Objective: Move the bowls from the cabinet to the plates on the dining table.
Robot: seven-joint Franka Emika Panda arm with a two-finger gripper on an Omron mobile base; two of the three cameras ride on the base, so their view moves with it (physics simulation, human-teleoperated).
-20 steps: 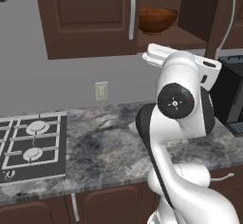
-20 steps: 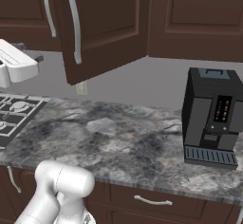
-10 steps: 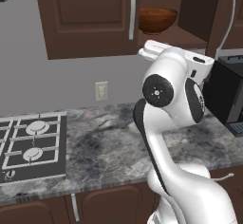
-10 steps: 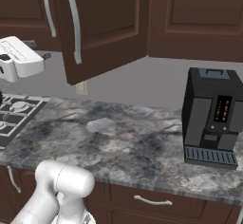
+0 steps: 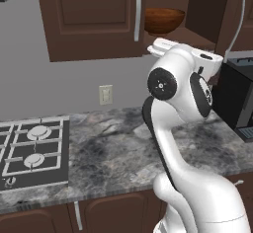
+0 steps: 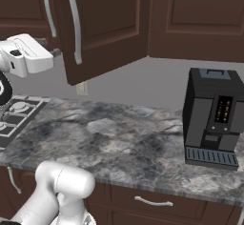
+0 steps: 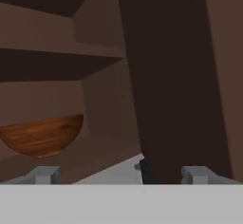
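Step in hand: the reach for the first bowl. You have the wooden bowl (image 7: 42,136) sitting upright on the floor of the open cabinet (image 7: 99,66), under the inner shelf, nothing lifted yet.

Gripper (image 7: 121,174): jaws spread wide and empty, the two fingertips (image 7: 45,174) well apart. The bowl lies to the left of the gripper's line and farther in; the open cabinet door (image 7: 175,76) stands straight ahead, close to the right finger.

Arm pose: from the left base view the arm rises from the base in front of the stone counter (image 5: 113,143), elbow folded high, hand raised to just below the cabinet's bottom edge, with the bowl (image 5: 164,19) above and beyond it. The coffee machine (image 6: 212,119) stands on the counter to the right, well apart.

Next move, as I judge it: you need to shift left, away from the door, then rise and go forward to bring the jaws over the bowl's rim. How near the door is to the right finger I can't quite settle from here.
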